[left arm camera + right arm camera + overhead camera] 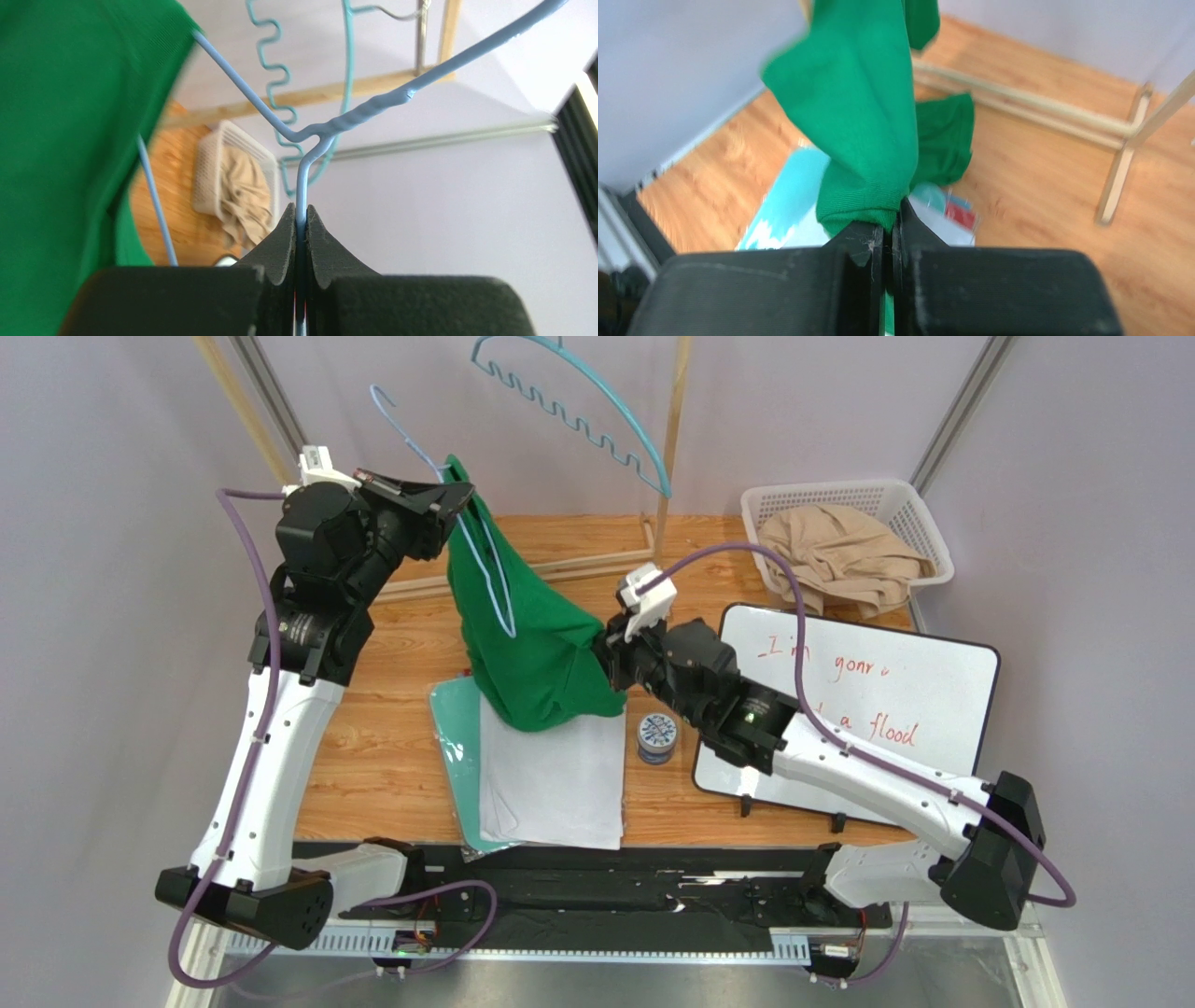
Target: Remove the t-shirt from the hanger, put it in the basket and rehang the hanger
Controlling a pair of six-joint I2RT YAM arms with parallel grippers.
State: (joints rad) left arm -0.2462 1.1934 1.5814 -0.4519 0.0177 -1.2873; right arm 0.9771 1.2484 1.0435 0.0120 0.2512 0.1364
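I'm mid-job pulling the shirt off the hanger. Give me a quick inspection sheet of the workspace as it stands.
Surface: wooden table, with white paper and a teal folder lying near the middle.
Job's things: green t-shirt held up, at least partly on the blue hanger.
Clutter: whiteboard with red writing, small jar, white basket of beige cloth.
Grippers: left gripper, jaws shut on the hanger's wire shoulder; right gripper, jaws shut on the t-shirt's edge.
Cables: purple cables loop clear of the t-shirt.
Surroundings: wooden rack with a teal hanger; pale walls.
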